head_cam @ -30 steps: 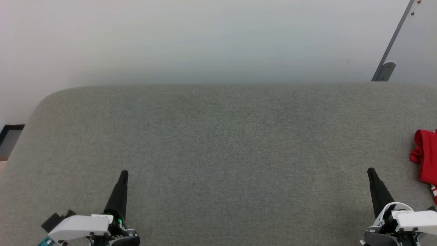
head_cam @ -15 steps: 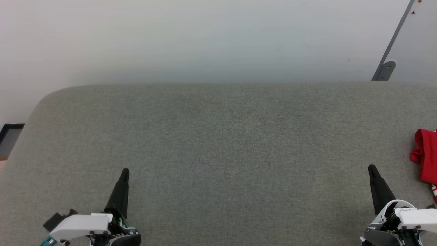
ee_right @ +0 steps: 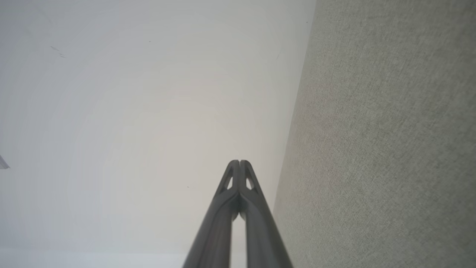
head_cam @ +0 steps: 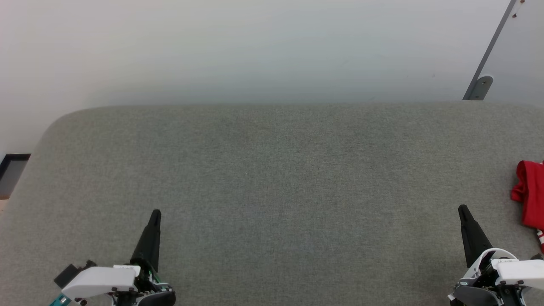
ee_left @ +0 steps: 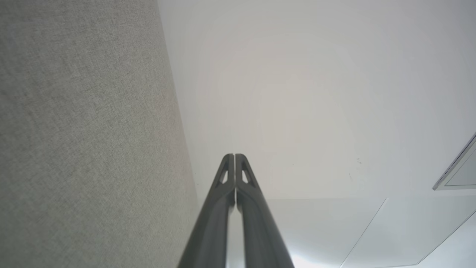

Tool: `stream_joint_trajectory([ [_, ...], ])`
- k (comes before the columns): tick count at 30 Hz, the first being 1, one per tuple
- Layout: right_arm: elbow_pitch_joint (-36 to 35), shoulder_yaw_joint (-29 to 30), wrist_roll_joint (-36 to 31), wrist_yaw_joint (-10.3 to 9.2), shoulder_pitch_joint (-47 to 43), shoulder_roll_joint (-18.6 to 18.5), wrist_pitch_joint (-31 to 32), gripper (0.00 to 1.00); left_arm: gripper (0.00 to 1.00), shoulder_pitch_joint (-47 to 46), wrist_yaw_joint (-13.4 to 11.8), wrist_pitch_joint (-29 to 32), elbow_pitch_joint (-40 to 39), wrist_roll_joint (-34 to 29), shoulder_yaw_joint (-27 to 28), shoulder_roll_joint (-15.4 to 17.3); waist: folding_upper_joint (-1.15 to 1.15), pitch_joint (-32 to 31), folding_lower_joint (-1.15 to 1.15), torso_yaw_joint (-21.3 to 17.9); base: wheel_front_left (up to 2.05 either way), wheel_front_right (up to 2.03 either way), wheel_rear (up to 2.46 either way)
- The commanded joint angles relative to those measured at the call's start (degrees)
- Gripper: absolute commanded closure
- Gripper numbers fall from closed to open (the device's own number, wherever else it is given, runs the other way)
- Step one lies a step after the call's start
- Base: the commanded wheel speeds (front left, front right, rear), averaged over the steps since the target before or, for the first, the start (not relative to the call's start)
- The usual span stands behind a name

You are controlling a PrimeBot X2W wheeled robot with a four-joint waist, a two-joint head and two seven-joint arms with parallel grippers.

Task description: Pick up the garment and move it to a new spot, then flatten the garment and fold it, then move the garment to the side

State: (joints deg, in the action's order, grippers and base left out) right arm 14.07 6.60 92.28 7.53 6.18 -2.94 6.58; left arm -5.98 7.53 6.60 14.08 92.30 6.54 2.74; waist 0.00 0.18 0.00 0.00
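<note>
Lying at the far right edge of the head view: one crumpled red garment point(head_cam: 529, 199) of smooth fabric, cut off by the frame, with a scrap of white-and-red striped trim at its lower end; it rests on the broad grey woven-fabric table point(head_cam: 272, 170), on the robot's right side. Left gripper point(head_cam: 155, 213), two long dark fingers on a white wrist housing: at lower left, fingers pressed tip to tip, holding nothing, over grey cloth. Right gripper point(head_cam: 462, 209), same build: at lower right, likewise closed and empty, near the garment but apart from it. Both wrist views show the fingers meeting at the tips. Behind the table: plain pale wall point(head_cam: 255, 51); slanted grey metal strut point(head_cam: 478, 88) with a screwed foot, upper right.
</note>
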Motion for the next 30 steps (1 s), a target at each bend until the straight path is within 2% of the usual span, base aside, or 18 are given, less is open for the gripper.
stream_joint_trajectory([
  [1, -0.2, 0.0, 0.2, -0.08, 0.1, 0.2, 0.1, 1.00, 1.00, -0.6, -0.1, 0.1, -0.1, 0.2, 0.1, 0.0, 0.00, 0.0, 0.00, 0.0, 0.00, 0.00, 0.00],
  [30, -0.2, 0.0, 0.2, -0.08, 0.1, 0.2, 0.1, 1.00, 1.00, -0.6, -0.1, 0.1, -0.1, 0.2, 0.1, 0.0, 0.00, 0.0, 0.00, 0.0, 0.00, 0.00, 0.00],
])
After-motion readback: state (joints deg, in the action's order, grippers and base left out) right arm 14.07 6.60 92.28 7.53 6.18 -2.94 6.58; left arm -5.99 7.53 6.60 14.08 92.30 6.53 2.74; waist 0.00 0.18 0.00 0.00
